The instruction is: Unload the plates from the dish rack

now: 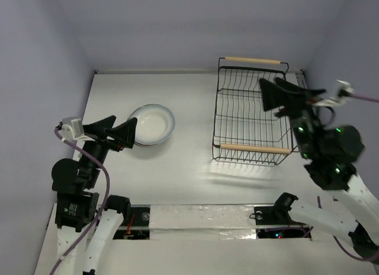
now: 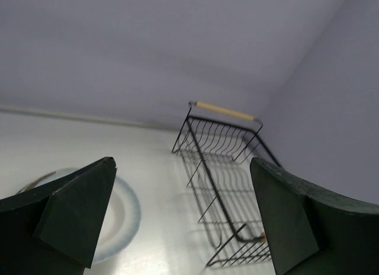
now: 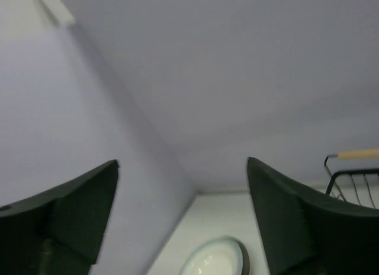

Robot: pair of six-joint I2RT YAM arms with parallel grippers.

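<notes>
Judging by the dish rack (image 1: 251,109), whose wires hold nothing I can see, I reckon the unloading done: the plates (image 1: 153,124) lie piled on the desk (image 1: 195,168) at the rack's 9 o'clock, and my left pincer (image 1: 125,121) and right pincer (image 1: 269,88) both gape, released and empty.

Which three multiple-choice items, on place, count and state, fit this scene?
1. Where is the round white blue-rimmed plate, relative to the rectangular black wire dish rack?
A) inside it
B) left of it, on the table
C) behind it
2. How many light wooden bar handles has the rack?
A) one
B) two
C) four
3. The left gripper's jaws are:
A) open
B) shut on a plate
C) shut, empty
1B, it lies beside the rack; 2B, one each end; 3A, a wide gap shows.
</notes>
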